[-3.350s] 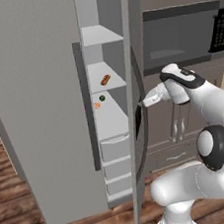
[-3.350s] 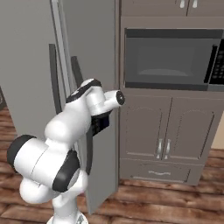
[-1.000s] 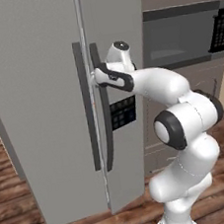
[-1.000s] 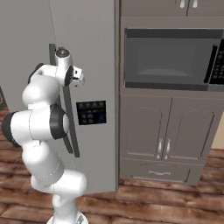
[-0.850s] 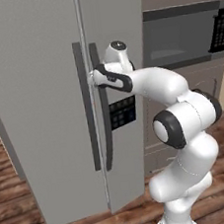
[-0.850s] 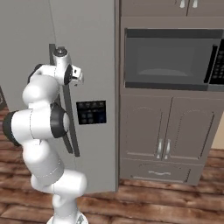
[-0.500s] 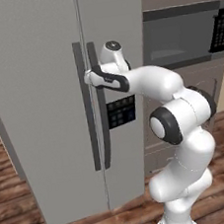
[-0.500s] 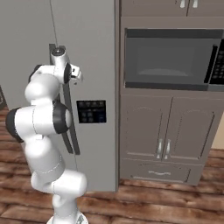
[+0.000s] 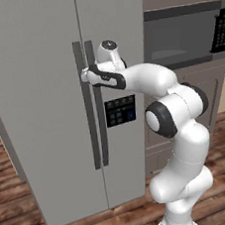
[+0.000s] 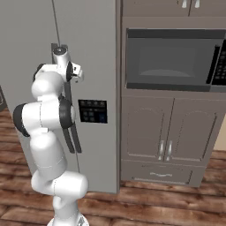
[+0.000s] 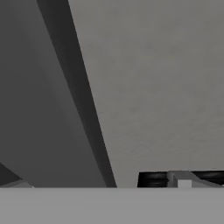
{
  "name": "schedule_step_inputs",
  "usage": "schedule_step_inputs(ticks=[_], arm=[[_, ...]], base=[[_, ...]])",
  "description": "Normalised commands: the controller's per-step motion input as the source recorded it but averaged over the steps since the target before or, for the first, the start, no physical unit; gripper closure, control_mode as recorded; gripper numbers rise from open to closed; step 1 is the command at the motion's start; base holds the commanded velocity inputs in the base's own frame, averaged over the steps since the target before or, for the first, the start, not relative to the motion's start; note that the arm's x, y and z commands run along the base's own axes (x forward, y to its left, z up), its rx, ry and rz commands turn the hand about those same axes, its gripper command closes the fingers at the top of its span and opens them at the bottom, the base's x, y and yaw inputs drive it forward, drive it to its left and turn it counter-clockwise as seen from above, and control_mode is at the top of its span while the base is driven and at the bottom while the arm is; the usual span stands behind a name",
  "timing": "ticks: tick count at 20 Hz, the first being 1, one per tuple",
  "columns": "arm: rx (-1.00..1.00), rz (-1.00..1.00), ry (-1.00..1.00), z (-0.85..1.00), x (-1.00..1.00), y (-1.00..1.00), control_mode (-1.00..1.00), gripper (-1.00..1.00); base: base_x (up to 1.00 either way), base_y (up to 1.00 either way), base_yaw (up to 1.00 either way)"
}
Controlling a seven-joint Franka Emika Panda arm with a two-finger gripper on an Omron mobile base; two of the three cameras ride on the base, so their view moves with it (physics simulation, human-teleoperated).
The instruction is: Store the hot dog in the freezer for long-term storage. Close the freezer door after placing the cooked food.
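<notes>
The freezer door is sitting flush with the fridge front, directly ahead of the fingers. Its vertical handle is running just below them. The fingers are standing spread, gripping nothing.

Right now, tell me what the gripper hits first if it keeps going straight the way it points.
Probably the freezer door: the open gripper points at its grey face beside the dark handle, though depth is unclear.

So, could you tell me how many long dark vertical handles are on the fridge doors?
2: one on the freezer door, and one beside it on the left door, partly behind the arm up top.
</notes>
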Motion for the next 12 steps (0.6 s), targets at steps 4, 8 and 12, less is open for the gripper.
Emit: schedule_step_inputs(ticks=[4, 8, 12], arm=[[0.0, 0.0, -0.06, 0.0, 0.32, -0.14, -1.0, -1.0], [0.0, 0.0, -0.09, 0.0, 0.27, -0.15, -1.0, -1.0], [0.0, 0.0, -0.12, 0.0, 0.3, -0.14, -1.0, -1.0]], base=[[0.0, 0.0, 0.0], [0.0, 0.0, 0.0], [0.0, 0.0, 0.0]])
